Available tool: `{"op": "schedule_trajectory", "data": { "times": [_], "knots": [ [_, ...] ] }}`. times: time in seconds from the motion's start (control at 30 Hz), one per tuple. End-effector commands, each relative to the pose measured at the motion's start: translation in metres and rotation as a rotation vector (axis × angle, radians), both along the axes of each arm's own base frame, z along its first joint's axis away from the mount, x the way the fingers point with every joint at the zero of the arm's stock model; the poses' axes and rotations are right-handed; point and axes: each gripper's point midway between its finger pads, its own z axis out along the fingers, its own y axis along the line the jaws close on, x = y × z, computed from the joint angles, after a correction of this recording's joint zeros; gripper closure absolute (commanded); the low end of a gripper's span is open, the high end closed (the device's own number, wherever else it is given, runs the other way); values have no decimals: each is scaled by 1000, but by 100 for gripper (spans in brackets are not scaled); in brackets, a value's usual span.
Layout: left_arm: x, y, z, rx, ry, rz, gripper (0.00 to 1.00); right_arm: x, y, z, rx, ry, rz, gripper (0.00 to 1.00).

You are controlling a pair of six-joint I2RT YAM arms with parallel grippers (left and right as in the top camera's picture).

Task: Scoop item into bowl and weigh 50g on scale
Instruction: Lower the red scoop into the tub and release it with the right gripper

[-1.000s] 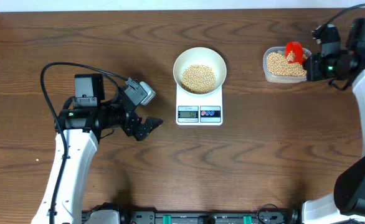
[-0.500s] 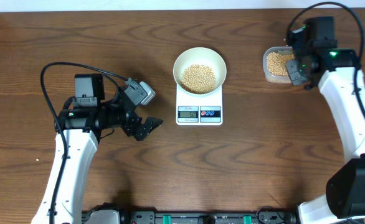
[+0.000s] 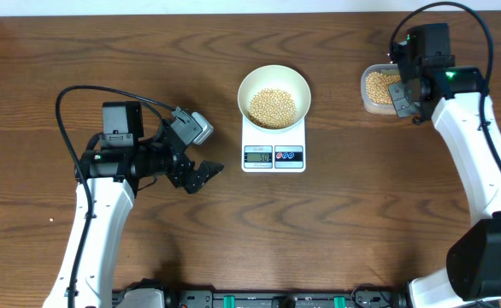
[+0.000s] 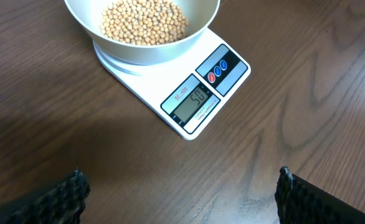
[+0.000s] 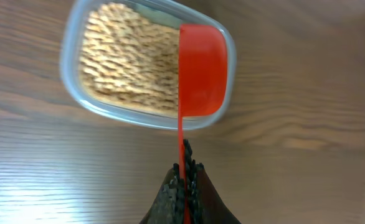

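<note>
My right jaws were clamped on the scoop's (image 5: 201, 68) handle, its cup over the tub (image 5: 70, 68) just ahead. My left jaws stood apart. Ahead of them, the bowl (image 4: 195, 34) of beans (image 4: 142, 22) sat on the scale (image 4: 198, 93).

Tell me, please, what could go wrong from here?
1. The scale seems to read 50, so adding more beans to the bowl would likely overshoot.
2. The right gripper pinches only the thin handle end of the scoop, which could twist or slip over the tub.
3. The open left gripper faces the scale; a nudge might upset the reading.
</note>
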Motion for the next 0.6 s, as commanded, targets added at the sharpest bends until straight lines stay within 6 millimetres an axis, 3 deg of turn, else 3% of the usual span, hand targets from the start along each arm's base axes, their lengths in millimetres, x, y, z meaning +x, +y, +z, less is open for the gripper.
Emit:
{"op": "schedule_trajectory", "data": {
  "times": [0.0, 0.1, 0.3, 0.57],
  "knots": [
    [-2, -3, 1, -15, 3, -10, 2, 4, 17, 8, 268, -40, -40, 99],
    [-2, -3, 1, -15, 3, -10, 2, 5, 21, 10, 431, -46, -67, 99],
    [-2, -3, 1, -15, 3, -10, 2, 7, 6, 13, 623, -67, -207, 98],
    [-2, -3, 1, -15, 3, -10, 2, 2, -17, 1, 823, -39, -457, 98]
  ]
}}
